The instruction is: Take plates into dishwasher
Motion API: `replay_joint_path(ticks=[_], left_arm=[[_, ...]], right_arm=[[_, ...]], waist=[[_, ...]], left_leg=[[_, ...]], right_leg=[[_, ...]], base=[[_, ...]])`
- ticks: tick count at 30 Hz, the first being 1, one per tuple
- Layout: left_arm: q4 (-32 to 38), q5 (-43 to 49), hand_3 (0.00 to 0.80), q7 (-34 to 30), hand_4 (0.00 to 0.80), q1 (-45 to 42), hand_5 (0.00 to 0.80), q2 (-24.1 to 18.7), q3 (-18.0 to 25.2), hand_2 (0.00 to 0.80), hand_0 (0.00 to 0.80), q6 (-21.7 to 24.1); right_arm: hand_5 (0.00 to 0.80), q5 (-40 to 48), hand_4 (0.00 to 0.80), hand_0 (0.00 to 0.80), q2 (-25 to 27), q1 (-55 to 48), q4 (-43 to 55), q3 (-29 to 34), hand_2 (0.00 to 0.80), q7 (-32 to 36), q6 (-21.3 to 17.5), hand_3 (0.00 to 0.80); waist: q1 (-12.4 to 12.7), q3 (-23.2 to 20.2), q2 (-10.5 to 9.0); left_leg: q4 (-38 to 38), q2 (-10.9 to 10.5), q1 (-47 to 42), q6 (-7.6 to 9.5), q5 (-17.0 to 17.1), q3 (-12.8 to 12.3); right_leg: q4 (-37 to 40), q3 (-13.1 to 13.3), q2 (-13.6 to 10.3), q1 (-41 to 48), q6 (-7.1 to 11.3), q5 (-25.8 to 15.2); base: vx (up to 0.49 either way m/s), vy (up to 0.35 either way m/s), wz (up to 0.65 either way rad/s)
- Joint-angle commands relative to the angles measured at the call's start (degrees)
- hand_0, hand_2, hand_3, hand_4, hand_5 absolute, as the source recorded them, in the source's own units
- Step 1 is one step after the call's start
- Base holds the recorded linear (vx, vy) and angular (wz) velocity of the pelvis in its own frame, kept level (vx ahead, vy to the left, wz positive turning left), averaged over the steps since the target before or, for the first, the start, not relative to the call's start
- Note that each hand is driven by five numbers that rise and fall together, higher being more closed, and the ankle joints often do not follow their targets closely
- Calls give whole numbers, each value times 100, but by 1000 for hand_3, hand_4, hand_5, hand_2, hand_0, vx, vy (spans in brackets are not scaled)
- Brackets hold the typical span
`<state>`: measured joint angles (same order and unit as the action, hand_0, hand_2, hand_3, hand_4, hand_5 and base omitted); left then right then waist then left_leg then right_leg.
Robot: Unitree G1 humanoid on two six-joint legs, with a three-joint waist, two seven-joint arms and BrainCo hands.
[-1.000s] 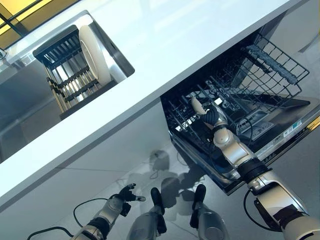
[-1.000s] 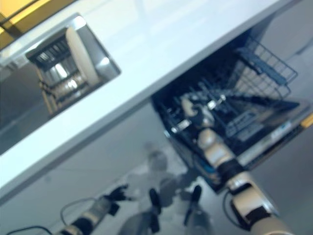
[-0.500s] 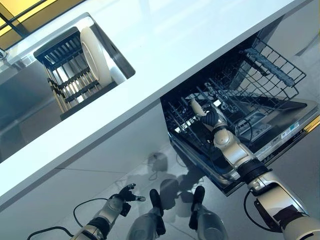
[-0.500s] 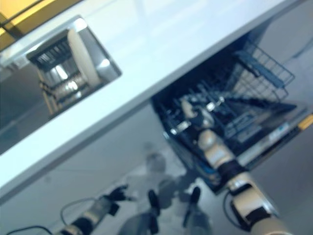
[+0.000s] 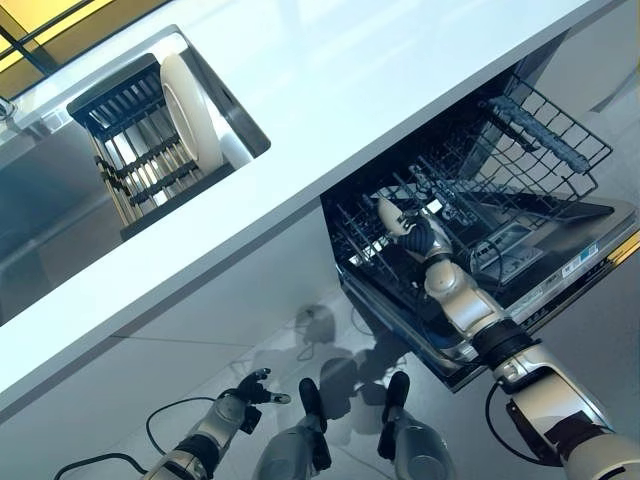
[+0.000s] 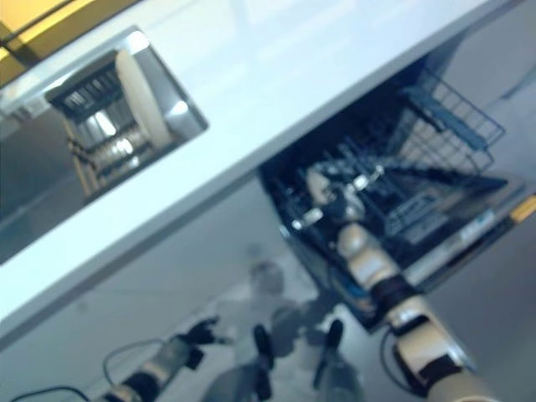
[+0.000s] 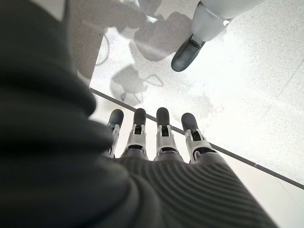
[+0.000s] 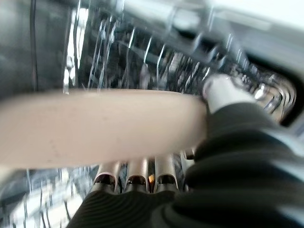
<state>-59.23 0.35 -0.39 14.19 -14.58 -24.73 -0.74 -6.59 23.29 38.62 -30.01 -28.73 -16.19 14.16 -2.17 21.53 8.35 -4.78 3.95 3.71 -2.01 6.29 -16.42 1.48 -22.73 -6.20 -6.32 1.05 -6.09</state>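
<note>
My right hand [image 5: 422, 240] reaches into the lower rack [image 5: 372, 262] of the open dishwasher and is opening around a cream plate [image 5: 389, 214], held on edge among the tines. The right wrist view shows the plate [image 8: 99, 126] lying across the fingers [image 8: 137, 175], with the thumb [image 8: 223, 92] on its far side. Another cream plate [image 5: 192, 110] stands upright in the dark dish rack [image 5: 130, 140] set in the sink. My left hand [image 5: 252, 388] hangs low near the floor, fingers [image 7: 161, 130] straight and holding nothing.
A white countertop [image 5: 330, 100] runs diagonally between the sink and the dishwasher. The upper wire basket [image 5: 530, 150] is pulled out above the lower rack. The dishwasher door [image 5: 560, 270] lies open toward the right.
My right hand has stayed in place, and its fingers have opened slightly. The left hand has not moved.
</note>
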Motion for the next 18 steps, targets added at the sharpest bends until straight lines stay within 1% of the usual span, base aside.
replay_joint_path(ticks=[1, 7, 18], left_arm=[[-124, -148, 0, 88, 0, 353, 0, -98, -127, 0, 0, 38], [-99, -176, 0, 90, 0, 337, 0, -92, -151, 0, 0, 30], [-102, -174, 0, 93, 0, 291, 0, -91, -112, 0, 0, 28]], right_arm=[[0, 227, 0, 0, -611, 37, -192, -349, 0, 204, -13, 0], [0, 272, 0, 0, -590, 36, -212, -331, 0, 154, -14, 0], [0, 280, 0, 0, -577, -17, -147, -303, 0, 89, -58, 0]], waist=[[215, 282, -200], [206, 280, -178], [211, 249, -204]], left_leg=[[-22, -351, 291, 262, -460, -44], [-22, -355, 290, 262, -458, -28], [-22, -347, 258, 267, -479, -33]], right_leg=[[-867, 79, -54, -241, 80, 1090], [-889, 95, -50, -256, 63, 1106], [-898, 83, -44, -227, 54, 1132]], base=[[0, 0, 0], [0, 0, 0], [0, 0, 0]])
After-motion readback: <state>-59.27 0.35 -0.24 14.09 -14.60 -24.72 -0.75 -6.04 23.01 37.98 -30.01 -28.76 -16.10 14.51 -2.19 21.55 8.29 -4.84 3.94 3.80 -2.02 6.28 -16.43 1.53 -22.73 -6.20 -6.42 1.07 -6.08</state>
